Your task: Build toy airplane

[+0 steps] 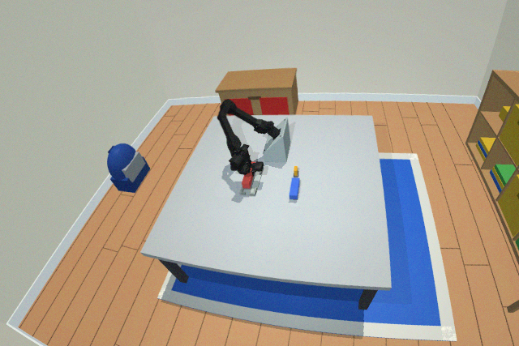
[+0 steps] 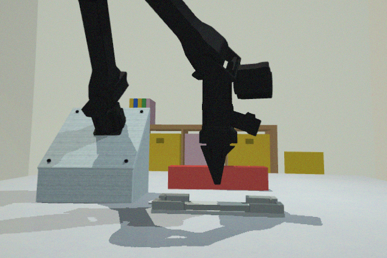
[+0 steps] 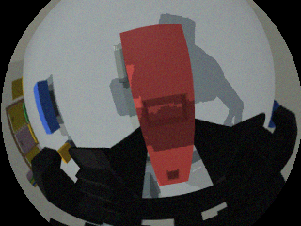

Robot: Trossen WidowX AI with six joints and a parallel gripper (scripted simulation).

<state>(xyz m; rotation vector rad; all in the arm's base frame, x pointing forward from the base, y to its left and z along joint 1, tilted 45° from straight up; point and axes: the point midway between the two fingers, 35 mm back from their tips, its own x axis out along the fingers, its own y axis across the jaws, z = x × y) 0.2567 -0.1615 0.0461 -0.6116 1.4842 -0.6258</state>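
Gripping smooth red block [image 1: 247, 180] [image 2: 187, 177] [image 3: 162, 71], long, boxy, square-socketed.

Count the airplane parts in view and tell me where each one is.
3: the red fuselage in the gripper above the jig; the blue wing and yellow fin on the table.

Blue rug [image 1: 418, 249], wooden cabinet [image 1: 262, 79] with 2 red panels [image 1: 274, 105]

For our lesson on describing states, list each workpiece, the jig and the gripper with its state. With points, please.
Gripper [image 2: 217, 182] [image 3: 166, 123]: shut on the fuselage.
Red fuselage [image 1: 247, 180] [image 2: 187, 177] [image 3: 160, 61]: held level above the cradle, unseated.
Cradle [image 2: 265, 207]: no part seated.
Blue wing [image 1: 294, 188] [image 3: 46, 107]: on the table, unfitted.
Yellow tail fin [image 1: 295, 171] [image 3: 65, 152]: on the table, unfitted.
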